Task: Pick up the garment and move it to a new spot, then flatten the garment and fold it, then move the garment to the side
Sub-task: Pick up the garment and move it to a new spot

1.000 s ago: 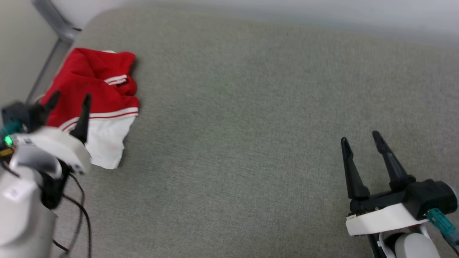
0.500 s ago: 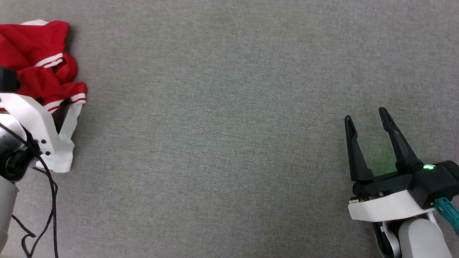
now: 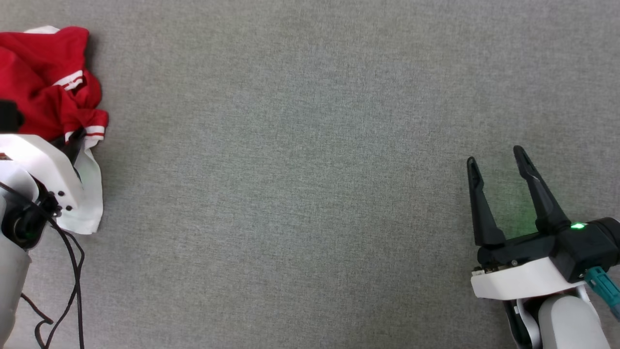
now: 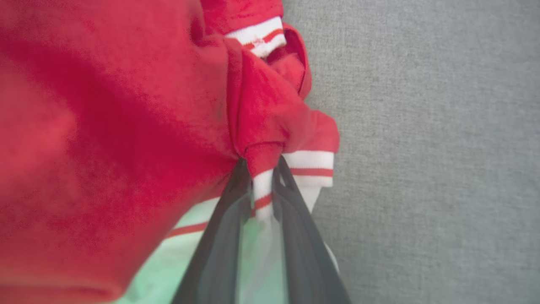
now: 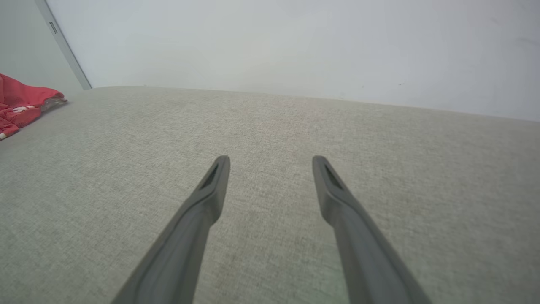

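Left gripper (image 4: 260, 171): now pinching striped trim (image 4: 262, 192) of red garment (image 3: 46, 82), fabric newly bunched | garment: crumpled at far left of grey surface (image 3: 310, 194) | right gripper (image 3: 499, 162): spread, idle | pick-up begun, lift pending

Red jersey-knit T-shirt with white sleeves (image 3: 46, 92): soft matt cloth, fine knit, creased. Its red-and-white striped trim (image 4: 310, 169) looks ribbed and thicker. Wide grey upholstered surface (image 3: 300, 169): coarse woven fabric, matt, slightly flecked. Right gripper (image 3: 495, 154) w/ long dark fingers: smooth plastic, mostly matt, faint sheen (same on left gripper (image 4: 260, 164), close up in left wrist view). White wrist housing (image 3: 518, 286): smooth plastic, semi-gloss. Thin black cable (image 3: 81, 266): rubbery-looking, approx. matt. Pale wall (image 5: 295, 46): smooth, matt.
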Controlling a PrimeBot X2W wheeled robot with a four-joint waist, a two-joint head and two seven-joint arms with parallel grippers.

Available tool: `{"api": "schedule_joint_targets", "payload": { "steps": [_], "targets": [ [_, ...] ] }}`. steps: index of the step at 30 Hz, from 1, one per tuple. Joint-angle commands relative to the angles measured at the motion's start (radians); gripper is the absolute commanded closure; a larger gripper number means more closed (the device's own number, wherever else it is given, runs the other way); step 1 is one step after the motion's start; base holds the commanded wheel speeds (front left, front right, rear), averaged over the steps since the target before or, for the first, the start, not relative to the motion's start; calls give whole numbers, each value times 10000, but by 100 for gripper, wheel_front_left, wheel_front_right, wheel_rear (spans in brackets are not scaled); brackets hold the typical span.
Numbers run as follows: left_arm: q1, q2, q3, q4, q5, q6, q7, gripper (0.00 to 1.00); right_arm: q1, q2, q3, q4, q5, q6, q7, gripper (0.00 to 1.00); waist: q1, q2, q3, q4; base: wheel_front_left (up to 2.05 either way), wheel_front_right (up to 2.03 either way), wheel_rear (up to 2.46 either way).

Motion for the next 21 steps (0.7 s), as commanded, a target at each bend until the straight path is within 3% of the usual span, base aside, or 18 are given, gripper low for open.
{"api": "schedule_joint_targets", "payload": {
  "steps": [1, 12, 21],
  "targets": [
    [-9, 89, -84, 132, 44, 10, -335, 100, -87, 13, 30, 60, -24, -8, -24, 0, -1, 0, -220, 15, 0, 0, 0],
    [145, 955, -148, -58, 736, 48, -3405, 100, 312, 13, 56, 649, 537, -8, -24, 0, -1, 0, -2179, -257, 0, 0, 0],
    [369, 1788, -162, -1671, 1408, 475, -4138, 100, 721, 16, -83, 929, 1029, -8, -24, 0, -1, 0, -3512, -755, 0, 0, 0]
  ]
}}
